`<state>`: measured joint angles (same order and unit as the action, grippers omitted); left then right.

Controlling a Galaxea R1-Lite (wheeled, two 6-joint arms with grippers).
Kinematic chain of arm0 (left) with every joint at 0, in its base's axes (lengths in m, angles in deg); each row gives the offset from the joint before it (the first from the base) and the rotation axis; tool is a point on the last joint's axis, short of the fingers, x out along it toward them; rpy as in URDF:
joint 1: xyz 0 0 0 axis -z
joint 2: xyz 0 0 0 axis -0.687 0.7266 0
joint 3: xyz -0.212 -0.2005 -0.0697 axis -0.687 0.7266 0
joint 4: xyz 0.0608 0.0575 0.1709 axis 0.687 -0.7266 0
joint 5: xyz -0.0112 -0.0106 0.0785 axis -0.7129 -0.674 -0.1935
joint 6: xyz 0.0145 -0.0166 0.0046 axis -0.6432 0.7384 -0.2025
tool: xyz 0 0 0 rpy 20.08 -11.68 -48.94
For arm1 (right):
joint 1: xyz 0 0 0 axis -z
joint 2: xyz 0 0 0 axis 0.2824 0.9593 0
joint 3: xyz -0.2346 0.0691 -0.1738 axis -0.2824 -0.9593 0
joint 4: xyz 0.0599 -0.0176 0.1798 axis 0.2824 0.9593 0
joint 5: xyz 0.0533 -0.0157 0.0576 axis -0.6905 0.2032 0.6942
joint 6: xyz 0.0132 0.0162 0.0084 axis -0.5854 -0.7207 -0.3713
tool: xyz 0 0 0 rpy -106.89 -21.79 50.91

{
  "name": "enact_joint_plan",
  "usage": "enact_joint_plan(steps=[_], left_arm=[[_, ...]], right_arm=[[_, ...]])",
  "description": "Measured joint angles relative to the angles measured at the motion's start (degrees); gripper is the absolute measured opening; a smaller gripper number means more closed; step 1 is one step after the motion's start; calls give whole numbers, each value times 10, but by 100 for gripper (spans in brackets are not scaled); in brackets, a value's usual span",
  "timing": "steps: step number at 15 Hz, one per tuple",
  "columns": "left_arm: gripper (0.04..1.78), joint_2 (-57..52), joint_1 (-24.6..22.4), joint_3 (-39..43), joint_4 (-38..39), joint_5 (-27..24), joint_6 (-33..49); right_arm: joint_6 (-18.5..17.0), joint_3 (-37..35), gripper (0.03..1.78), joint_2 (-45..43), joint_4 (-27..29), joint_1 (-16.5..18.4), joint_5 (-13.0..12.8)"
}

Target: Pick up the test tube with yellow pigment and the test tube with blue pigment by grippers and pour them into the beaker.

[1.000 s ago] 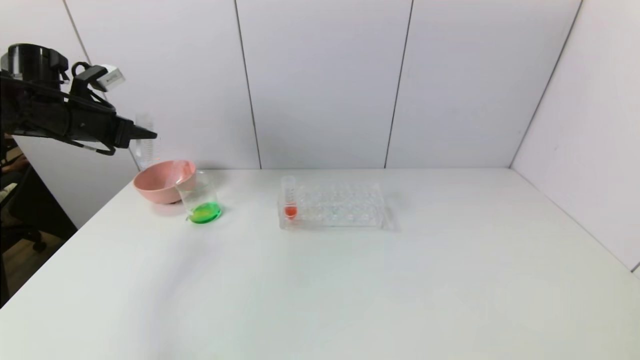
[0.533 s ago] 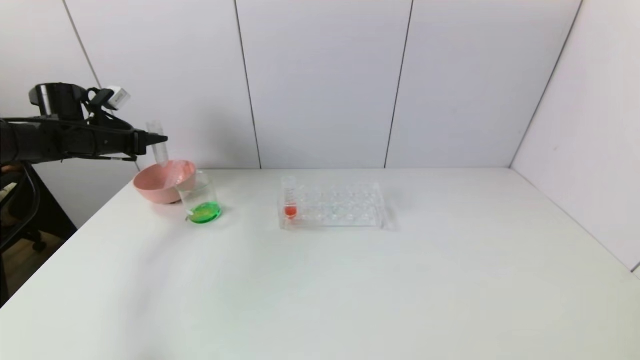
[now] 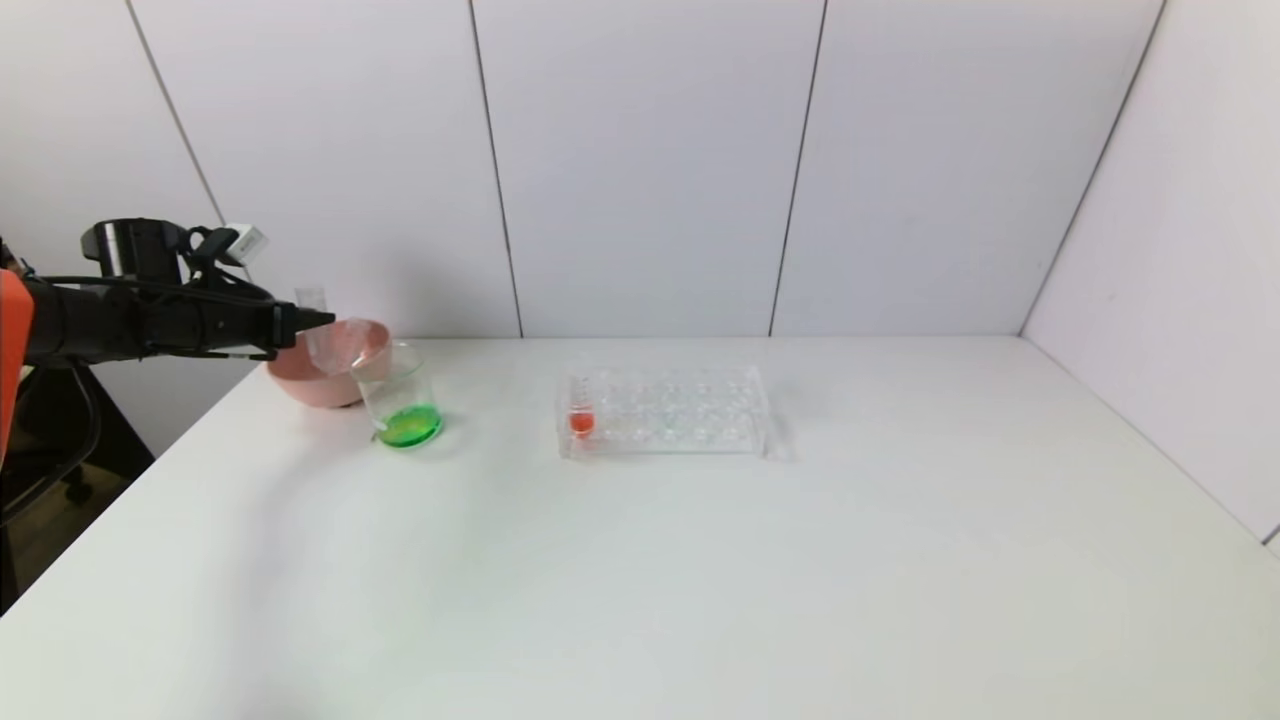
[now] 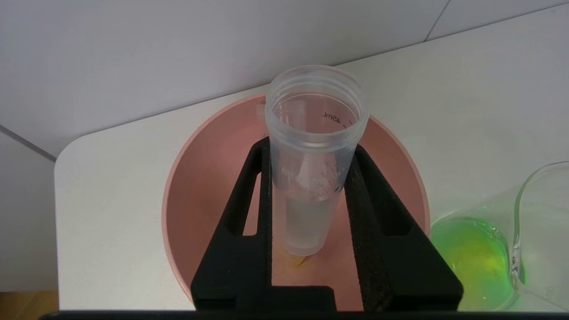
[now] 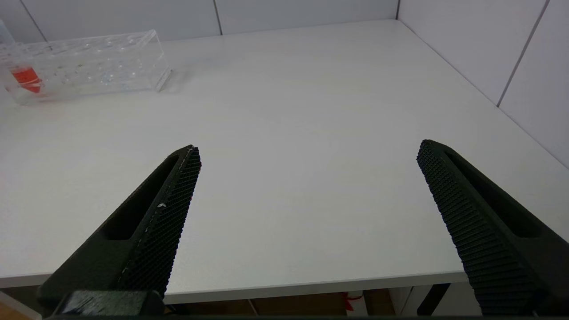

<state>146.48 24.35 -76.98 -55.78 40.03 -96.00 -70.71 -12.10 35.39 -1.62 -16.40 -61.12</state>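
beaker (image 3: 400,405) holds green liquid; pink bowl (image 4: 213,178) under empty tube (image 4: 313,164).

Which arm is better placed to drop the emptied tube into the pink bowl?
Left. Its claw already holds the test tube directly above the pink bowl; the right claw hangs open over bare table, away from it.

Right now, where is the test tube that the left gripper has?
In the head view, far left: the emptied test tube sits upright in the left gripper, over the pink bowl, beside the beaker.
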Motion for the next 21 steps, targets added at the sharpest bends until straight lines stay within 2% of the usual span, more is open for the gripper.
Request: enact_joint_plan(steps=[2, 6, 9, 11, 15, 19, 21], left_arm=[[75, -4, -2, 5, 5, -1, 0], [140, -17, -4, 14, 7, -1, 0], [169, -47, -3, 22, 9, -4, 0], [177, -99, -3, 27, 8, -5, 4], [176, -270, -3, 36, 9, 1, 45], [176, -473, 0, 41, -3, 14, 189], [176, -572, 4, 56, -12, -2, 273]], right_arm=[[0, 0, 177, 0, 0, 0, 0], [0, 0, 177, 0, 0, 0, 0], [0, 0, 177, 0, 0, 0, 0], [0, 0, 177, 0, 0, 0, 0], [0, 0, 177, 0, 0, 0, 0], [0, 0, 177, 0, 0, 0, 0], [0, 0, 177, 0, 0, 0, 0]])
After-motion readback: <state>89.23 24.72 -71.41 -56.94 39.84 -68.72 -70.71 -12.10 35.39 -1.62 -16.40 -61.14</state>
